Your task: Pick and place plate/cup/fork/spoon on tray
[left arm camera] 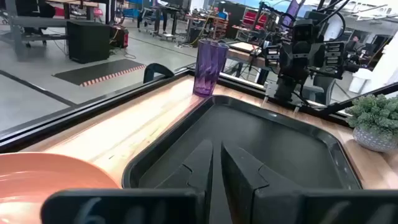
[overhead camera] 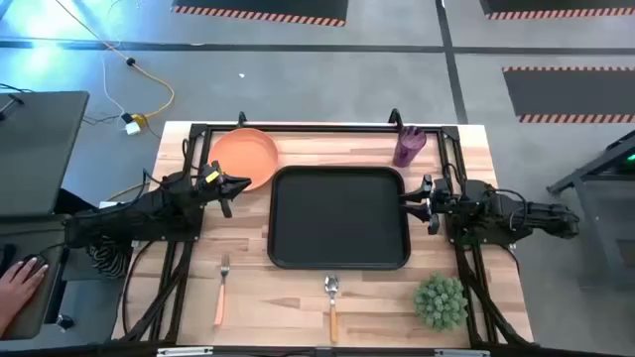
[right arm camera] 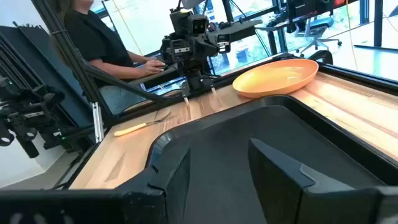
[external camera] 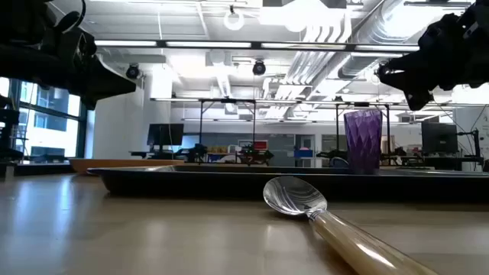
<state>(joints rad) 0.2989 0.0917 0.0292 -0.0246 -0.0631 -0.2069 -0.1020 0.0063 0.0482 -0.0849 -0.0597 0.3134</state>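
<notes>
Tray (overhead camera: 340,260) empty; left gripper (overhead camera: 234,185) nearly closed, right gripper (overhead camera: 416,201) open, neither holding anything — plate (overhead camera: 244,156) sits right beside tray's corner

Your wooden table (overhead camera: 298,297) carried tray (overhead camera: 339,216), plate (overhead camera: 243,157), cup (overhead camera: 409,145), fork (overhead camera: 221,291), spoon (overhead camera: 332,305), small plant (overhead camera: 441,301).

Two dark, jointed arms with black cabling; the left gripper (overhead camera: 236,185) carries yellow markings.
</notes>
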